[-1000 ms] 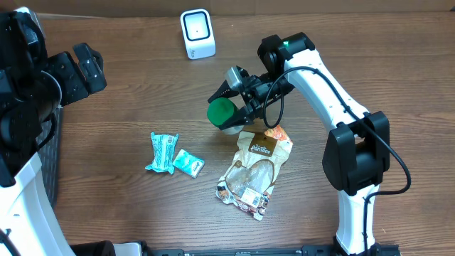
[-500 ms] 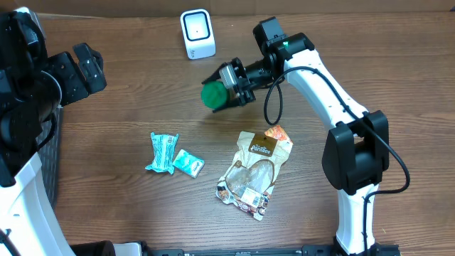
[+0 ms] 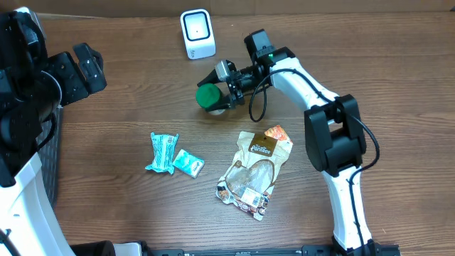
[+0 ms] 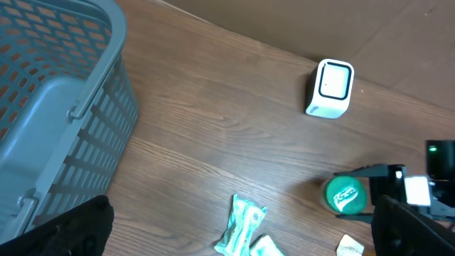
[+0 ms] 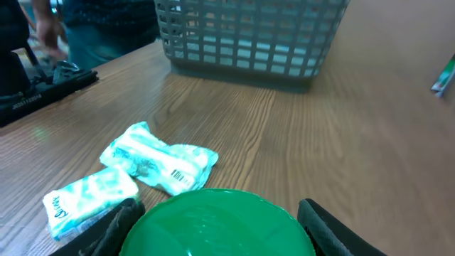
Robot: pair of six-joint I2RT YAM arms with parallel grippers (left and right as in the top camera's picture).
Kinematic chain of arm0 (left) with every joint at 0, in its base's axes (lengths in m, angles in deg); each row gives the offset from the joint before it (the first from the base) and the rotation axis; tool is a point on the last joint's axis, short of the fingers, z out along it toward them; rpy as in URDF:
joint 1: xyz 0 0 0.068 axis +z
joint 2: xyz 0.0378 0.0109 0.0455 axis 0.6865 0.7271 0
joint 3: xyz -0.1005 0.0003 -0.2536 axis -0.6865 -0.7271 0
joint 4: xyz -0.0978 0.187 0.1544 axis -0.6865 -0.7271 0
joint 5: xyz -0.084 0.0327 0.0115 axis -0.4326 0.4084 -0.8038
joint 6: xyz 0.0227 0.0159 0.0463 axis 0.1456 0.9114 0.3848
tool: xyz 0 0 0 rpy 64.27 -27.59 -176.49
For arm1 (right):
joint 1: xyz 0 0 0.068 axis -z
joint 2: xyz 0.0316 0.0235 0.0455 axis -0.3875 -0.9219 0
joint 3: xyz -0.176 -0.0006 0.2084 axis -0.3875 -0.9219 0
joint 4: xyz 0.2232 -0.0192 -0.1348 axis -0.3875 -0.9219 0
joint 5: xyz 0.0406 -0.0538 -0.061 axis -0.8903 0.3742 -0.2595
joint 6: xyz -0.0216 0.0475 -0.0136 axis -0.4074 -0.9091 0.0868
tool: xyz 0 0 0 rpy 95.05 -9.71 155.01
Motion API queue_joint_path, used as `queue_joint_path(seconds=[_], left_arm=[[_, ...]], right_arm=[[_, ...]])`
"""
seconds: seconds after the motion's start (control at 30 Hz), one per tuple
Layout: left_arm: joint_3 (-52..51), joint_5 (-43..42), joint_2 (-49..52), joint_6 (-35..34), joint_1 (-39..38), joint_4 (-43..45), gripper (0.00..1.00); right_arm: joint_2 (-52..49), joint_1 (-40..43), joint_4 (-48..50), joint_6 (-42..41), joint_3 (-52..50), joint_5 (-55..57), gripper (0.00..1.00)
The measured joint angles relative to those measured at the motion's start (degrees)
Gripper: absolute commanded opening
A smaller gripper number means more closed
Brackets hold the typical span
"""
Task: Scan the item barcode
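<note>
A tub with a green lid is held between the fingers of my right gripper, a short way in front of the white barcode scanner. In the right wrist view the green lid fills the gap between both black fingers of that gripper. No barcode shows on the tub. The left wrist view shows the tub lid-up, below and to the right of the scanner. My left gripper hangs open and empty at the far left, its jaws wide apart.
Two teal wrapped packets lie left of centre. A printed snack pouch lies flat below the right gripper. A grey mesh basket stands at the table's left side, also in the right wrist view as the basket.
My right arm has carried the green-lidded tub down and left, from over the snack pouch toward the scanner. The left arm has stayed still.
</note>
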Motion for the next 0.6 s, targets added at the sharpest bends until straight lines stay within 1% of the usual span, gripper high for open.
queue_joint_path(seconds=[0.23, 0.37, 0.5, 0.53, 0.6], left_arm=[[0.0, 0.0, 0.0, 0.0, 0.0, 0.0, 1.0], [0.0, 0.0, 0.0, 0.0, 0.0, 0.0, 1.0], [0.0, 0.0, 0.0, 0.0, 0.0, 0.0, 1.0], [0.0, 0.0, 0.0, 0.0, 0.0, 0.0, 0.99], [0.0, 0.0, 0.0, 0.0, 0.0, 0.0, 1.0]], right_arm=[[-4.9, 0.0, 3.8, -4.1, 0.0, -2.7, 0.04], [-6.8, 0.1, 3.9, -5.5, 0.0, -4.0, 0.04], [-7.2, 0.1, 3.8, -6.2, 0.0, -5.0, 0.23], [-7.2, 0.1, 3.8, -6.3, 0.0, -5.1, 0.32], [-7.2, 0.1, 3.0, -6.6, 0.0, -5.1, 0.4]])
